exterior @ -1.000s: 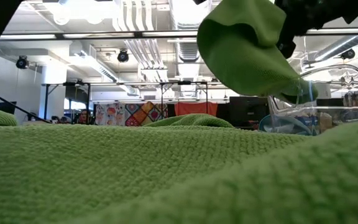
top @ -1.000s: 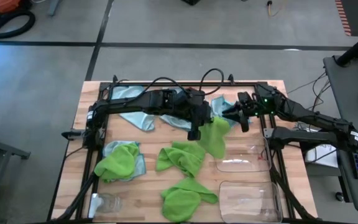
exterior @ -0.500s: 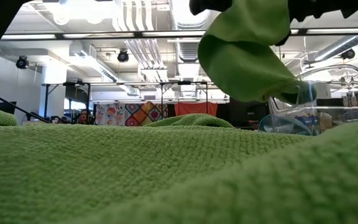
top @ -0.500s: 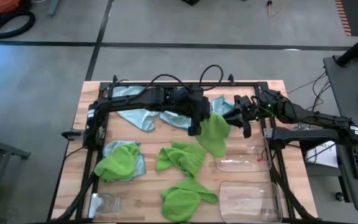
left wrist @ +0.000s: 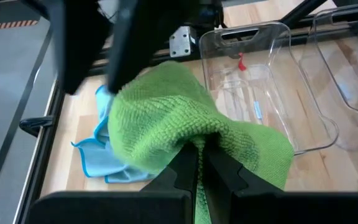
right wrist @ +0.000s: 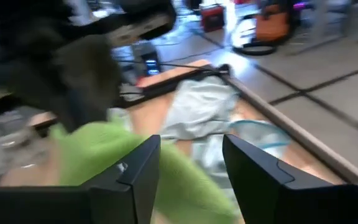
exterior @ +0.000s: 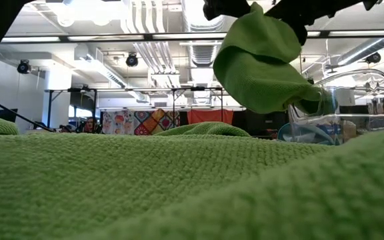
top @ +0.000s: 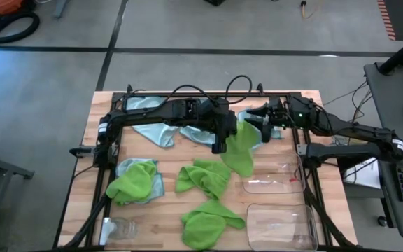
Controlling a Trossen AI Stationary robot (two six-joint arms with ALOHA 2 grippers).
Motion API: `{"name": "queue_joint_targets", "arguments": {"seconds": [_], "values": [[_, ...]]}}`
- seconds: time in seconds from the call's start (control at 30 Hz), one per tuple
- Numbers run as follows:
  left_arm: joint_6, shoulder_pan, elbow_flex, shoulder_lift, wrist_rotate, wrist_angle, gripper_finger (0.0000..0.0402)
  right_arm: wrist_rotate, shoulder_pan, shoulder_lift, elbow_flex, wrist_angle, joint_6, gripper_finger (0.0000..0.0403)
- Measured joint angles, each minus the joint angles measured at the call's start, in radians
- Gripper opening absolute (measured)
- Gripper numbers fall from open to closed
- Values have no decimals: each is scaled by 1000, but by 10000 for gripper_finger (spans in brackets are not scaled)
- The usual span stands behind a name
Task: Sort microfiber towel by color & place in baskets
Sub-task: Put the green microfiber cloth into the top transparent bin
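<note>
Overhead, left gripper (top: 220,145) clamped on green towel (top: 241,152) — right gripper (top: 264,131) part open, empty. Risk: towel snags the near basket (top: 275,184) rim, drapes outside.

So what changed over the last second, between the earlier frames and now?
The right gripper opened its jaws further, drawing back slightly. The green towel still hangs from the left gripper alone, shut on it, lifted above the table. The other towels and both baskets did not move.
</note>
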Motion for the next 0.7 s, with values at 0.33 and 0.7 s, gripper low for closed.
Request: {"name": "queue_joint_targets", "arguments": {"seconds": [0.33, 0.7], "values": [[9, 8, 0, 0, 0, -5, 0, -106, -3, 55, 87, -190, 23, 183], [10, 28, 0, 0, -3, -12, 0, -116, 1, 46, 195, -314, 31, 183]]}}
